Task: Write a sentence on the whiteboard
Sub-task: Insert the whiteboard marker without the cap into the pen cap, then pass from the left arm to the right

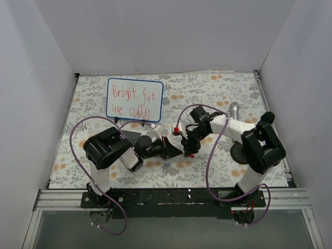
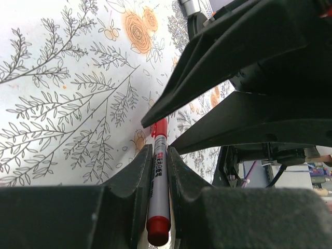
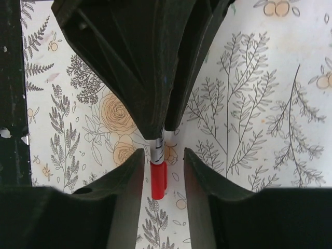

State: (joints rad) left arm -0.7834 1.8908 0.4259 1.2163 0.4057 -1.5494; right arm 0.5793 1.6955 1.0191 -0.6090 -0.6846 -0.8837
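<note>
Surface: floral tablecloth, white walls around.
Whiteboard: far left of the table, bearing the red sentence.
Left gripper: clamped on a red marker, mid-table.
Right gripper: fingers spread either side of the marker's red end, gaps showing.

Lab robot booth: white panels, floral tablecloth.

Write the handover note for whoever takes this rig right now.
Left tool: shut on the red pen, mid-table over the flowered cloth.
Right tool: open, fingers either side of the pen's red end, not touching it.
Whiteboard: standing at far left, clear of both arms.
Done: the sentence is on it in two red lines, roughly "Bright future calls".
Left: probably only the pen, capping or passing it, then setting it down.
</note>
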